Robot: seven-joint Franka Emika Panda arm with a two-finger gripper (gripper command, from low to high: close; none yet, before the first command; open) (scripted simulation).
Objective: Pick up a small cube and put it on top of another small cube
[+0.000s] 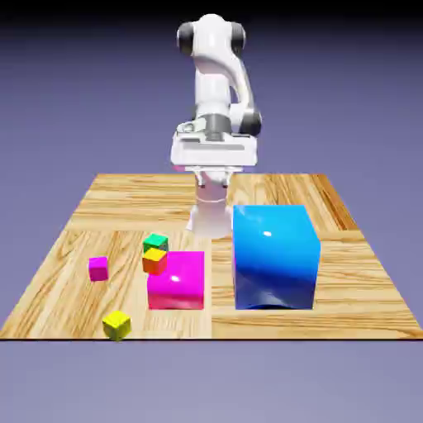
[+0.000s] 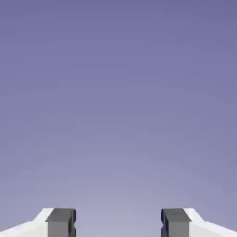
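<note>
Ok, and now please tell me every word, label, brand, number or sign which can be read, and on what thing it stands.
There is no readable text in either view: the arm, the small cubes, the big blue block, the magenta block and the wooden table show no word or number.

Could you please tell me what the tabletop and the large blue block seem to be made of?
The tabletop looks like wood or a wood print, lightly polished, judging by its streaky grain. The large blue block could be glossy plastic or painted; a small bright highlight on its smooth face suggests shine.
</note>
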